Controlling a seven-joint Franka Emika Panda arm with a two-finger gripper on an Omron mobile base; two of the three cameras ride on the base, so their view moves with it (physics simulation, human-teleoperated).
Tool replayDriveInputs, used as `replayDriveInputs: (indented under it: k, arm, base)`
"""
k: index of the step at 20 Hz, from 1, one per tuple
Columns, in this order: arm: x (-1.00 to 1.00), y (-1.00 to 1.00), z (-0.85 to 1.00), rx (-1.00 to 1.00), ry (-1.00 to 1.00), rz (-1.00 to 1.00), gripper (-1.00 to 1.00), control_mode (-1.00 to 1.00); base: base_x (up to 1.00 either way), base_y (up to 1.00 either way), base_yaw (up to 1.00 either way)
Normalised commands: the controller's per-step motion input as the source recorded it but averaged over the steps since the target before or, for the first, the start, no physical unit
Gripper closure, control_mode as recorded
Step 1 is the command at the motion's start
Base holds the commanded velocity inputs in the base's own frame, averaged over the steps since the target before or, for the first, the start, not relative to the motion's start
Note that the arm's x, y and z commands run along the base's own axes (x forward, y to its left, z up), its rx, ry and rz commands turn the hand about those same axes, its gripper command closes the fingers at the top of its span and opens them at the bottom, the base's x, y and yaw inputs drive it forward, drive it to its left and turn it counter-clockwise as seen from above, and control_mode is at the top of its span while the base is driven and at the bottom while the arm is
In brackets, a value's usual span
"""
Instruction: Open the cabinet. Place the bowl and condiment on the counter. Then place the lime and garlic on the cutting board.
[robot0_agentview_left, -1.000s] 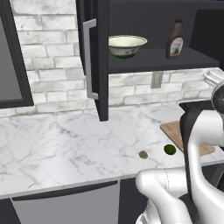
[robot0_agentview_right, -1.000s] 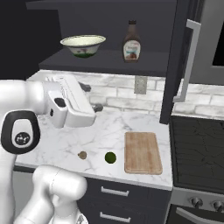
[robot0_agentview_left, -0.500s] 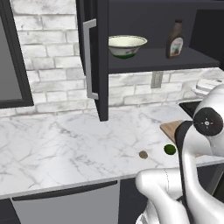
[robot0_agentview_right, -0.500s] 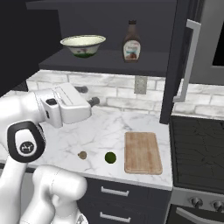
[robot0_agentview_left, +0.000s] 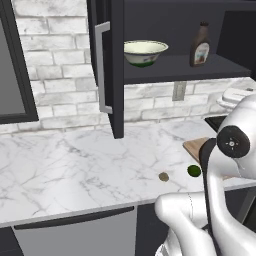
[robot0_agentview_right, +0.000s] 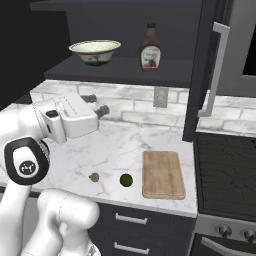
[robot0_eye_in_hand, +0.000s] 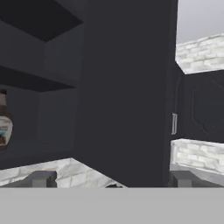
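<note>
Right base view: cabinet (robot0_agentview_right: 210, 70) is open, with the bowl (robot0_agentview_right: 94, 51) and condiment (robot0_agentview_right: 150, 46) up on its shelf. The gripper (robot0_agentview_right: 96, 105) hangs over the counter (robot0_agentview_right: 150, 137), fingers spread wide, holding nothing. Lime (robot0_agentview_right: 126, 180) and garlic (robot0_agentview_right: 93, 177) lie beside the cutting board (robot0_agentview_right: 162, 174).

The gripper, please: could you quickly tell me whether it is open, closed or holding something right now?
Gripper: open and empty, raised above the counter.
</note>
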Motion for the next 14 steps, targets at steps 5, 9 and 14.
replayDriveInputs:
  k: [5,9,14]
  arm:
    - [0.00,0.04,0.00,0.16,-0.01,0.00,-1.00,-1.00]
    - [0.00,0.17,0.00,0.06,0.00,0.00,-1.00,-1.00]
    - [0.04,0.29,0.00,0.02,0.00,0.00,-1.00,-1.00]
  base:
    - [0.00,0.00,0.00]
    - [0.00,0.00,0.00]
    - [0.00,0.00,0.00]
